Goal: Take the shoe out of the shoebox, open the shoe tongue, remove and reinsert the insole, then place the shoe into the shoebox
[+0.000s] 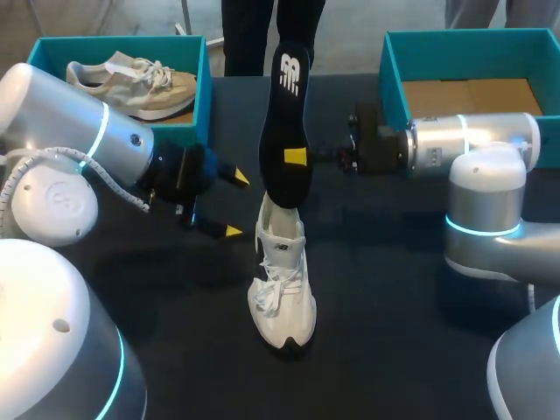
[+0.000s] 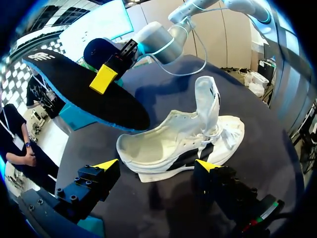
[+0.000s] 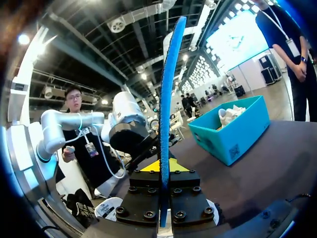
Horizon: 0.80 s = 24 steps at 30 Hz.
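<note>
Head view: R gripper point(image 1: 297, 157) pinched insole point(image 1: 282, 105) over shoe point(image 1: 282, 280); L gripper point(image 1: 234, 205) gaped wide, w/ unheld shoe likely to tip if insole jammed.

We see a black table point(image 1: 385, 271) and, at its far left corner, a teal box point(image 1: 204, 87) that holds a beige sneaker point(image 1: 131, 86) with pale laces and a light sole.

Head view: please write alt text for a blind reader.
The right gripper holds a long black insole on end over the heel of a white lace-up sneaker on the black table. The open left gripper sits beside it; a beige sneaker lies in the far-left teal box.
</note>
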{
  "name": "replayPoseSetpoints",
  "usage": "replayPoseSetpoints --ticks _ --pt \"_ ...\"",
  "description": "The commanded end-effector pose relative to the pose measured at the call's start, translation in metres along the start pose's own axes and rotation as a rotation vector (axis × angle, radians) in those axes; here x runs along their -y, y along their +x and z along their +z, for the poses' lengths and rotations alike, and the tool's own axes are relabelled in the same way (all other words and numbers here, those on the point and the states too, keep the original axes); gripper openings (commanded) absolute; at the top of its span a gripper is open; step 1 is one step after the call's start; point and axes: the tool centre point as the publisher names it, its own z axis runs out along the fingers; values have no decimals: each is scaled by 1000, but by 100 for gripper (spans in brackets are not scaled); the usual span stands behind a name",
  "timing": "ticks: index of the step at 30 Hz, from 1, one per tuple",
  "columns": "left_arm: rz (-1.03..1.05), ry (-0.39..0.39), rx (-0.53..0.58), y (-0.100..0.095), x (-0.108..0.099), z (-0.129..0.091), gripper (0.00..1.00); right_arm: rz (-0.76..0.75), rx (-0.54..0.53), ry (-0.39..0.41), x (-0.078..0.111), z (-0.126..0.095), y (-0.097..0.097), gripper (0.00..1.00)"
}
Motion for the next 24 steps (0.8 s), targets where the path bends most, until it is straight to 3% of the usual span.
replayPoseSetpoints --ticks 1,24 --pt "-2 -9 -2 0 2 4 100 15 -18 3 8 11 -10 0" --pt "-1 -24 -6 -11 8 11 100 75 -32 8 25 8 -19 0"
